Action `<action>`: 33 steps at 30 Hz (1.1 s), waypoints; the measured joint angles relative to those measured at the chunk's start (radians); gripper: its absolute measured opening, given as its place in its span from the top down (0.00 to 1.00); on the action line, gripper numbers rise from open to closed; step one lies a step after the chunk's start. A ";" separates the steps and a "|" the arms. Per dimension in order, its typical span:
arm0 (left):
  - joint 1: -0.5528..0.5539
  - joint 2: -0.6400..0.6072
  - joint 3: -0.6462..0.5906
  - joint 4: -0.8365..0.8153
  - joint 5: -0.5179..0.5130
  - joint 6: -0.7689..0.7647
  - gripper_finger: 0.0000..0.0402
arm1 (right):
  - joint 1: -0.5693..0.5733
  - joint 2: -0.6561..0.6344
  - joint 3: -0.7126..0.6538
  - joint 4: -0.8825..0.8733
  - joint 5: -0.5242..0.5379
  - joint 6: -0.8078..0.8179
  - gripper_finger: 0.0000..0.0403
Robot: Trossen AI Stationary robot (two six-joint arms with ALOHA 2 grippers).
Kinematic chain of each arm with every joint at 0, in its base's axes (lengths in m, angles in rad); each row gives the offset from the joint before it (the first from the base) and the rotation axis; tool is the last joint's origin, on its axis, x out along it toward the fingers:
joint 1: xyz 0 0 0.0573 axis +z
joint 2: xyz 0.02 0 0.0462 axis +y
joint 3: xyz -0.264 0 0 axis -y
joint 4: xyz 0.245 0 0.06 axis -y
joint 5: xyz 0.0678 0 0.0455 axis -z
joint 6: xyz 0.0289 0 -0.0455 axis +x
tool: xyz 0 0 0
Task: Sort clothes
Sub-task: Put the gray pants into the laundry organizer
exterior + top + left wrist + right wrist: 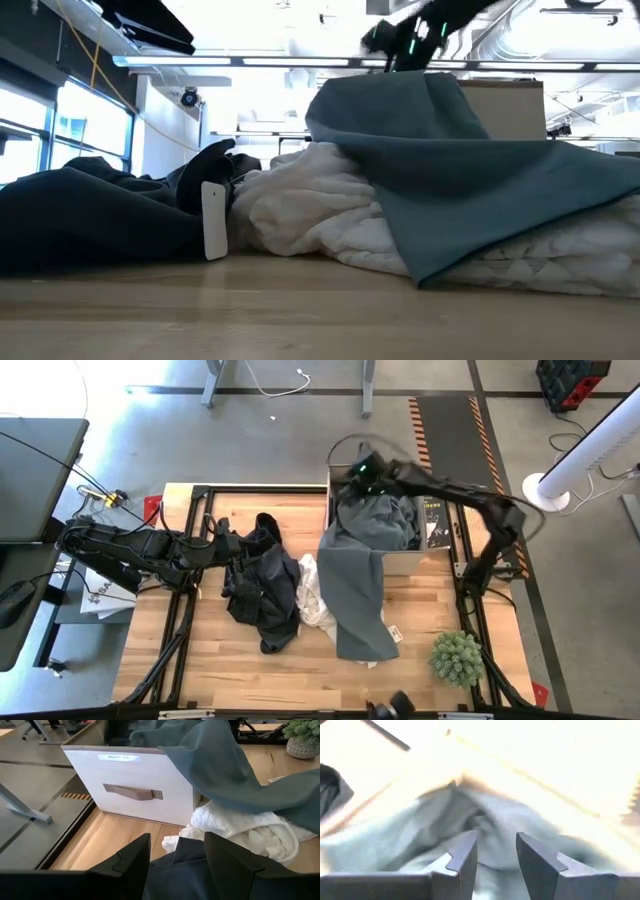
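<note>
Right gripper [362,468] above white bin [432,525] at table [200,660] far edge, fingers parted, holding nothing. Grey-green garment [362,585] draped from bin onto table, over white garment [312,600]. Left gripper [222,547] open at black garment [262,585].

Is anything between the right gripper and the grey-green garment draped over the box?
Nothing visible. The right gripper hangs over the box, its jaws apart directly above the grey-green garment, with only air between. The left gripper sits at the black garment, away from it.
</note>
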 joint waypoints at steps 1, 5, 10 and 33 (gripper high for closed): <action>0.000 0.000 0.000 -0.003 0.000 -0.004 0.55 | 0.032 -0.027 0.030 -0.051 0.028 0.001 0.67; 0.000 0.000 0.000 -0.021 0.000 -0.007 0.55 | 0.205 -0.155 0.066 -0.142 0.052 -0.001 0.67; 0.000 0.000 0.000 -0.029 -0.001 -0.023 0.55 | 0.493 -0.262 -0.074 -0.146 0.043 0.116 0.67; 0.000 0.000 0.000 -0.028 -0.001 -0.021 0.55 | 0.877 -0.294 -1.153 1.121 0.349 0.864 0.69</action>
